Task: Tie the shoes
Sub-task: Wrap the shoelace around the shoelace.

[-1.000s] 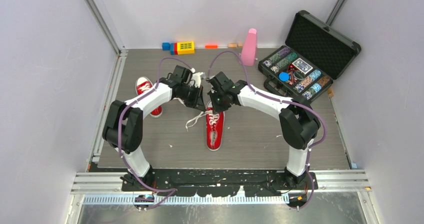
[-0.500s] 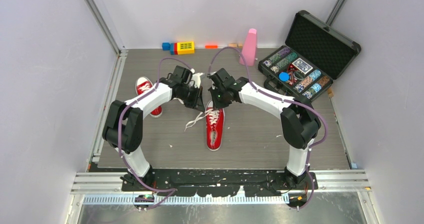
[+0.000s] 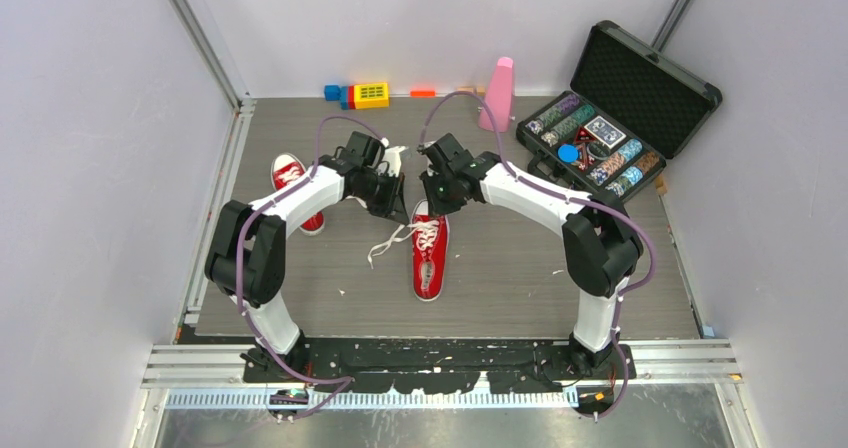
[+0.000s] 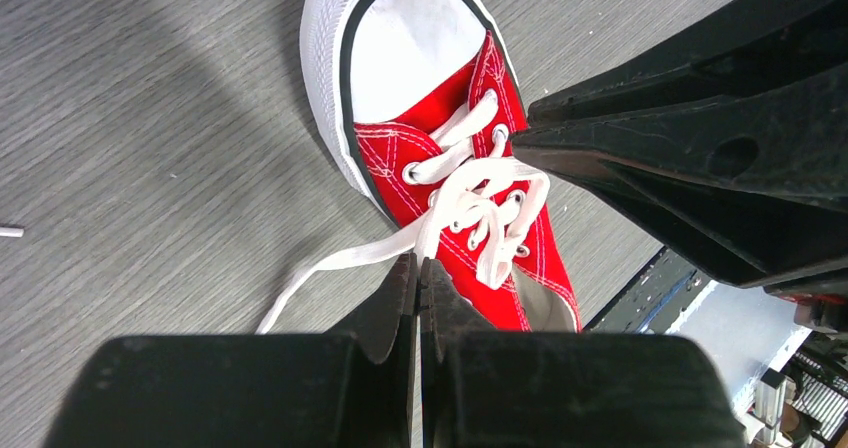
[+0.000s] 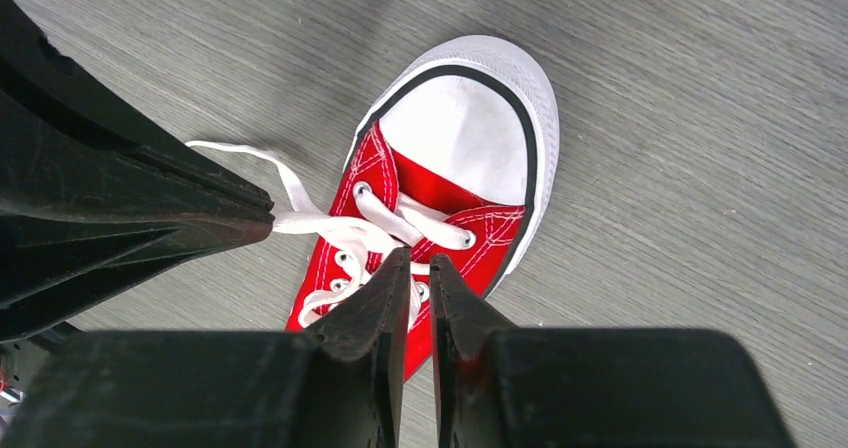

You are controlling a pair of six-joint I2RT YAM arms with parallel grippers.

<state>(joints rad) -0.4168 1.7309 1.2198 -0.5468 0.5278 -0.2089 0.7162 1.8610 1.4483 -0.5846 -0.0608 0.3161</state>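
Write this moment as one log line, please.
stage: tying red shoe | left gripper: shut on white lace | right gripper: jaws slightly apart over shoe | bow: not yet tied

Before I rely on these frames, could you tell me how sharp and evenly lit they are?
Top external: sharp, evenly lit. Left wrist: the shoe is crisp; a broad soft shadow crosses the table. Right wrist: the shoe is crisp; its own fingers are dark, with little detail.

The grey wood-grain tabletop (image 3: pixel 500 288) carries a red sneaker (image 3: pixel 289 174) near its left edge and a second sneaker (image 3: pixel 430 260) in the middle. An open black case (image 3: pixel 640 88), a tapered pink object (image 3: pixel 498 93) and coloured blocks (image 3: pixel 368 94) sit toward the back.
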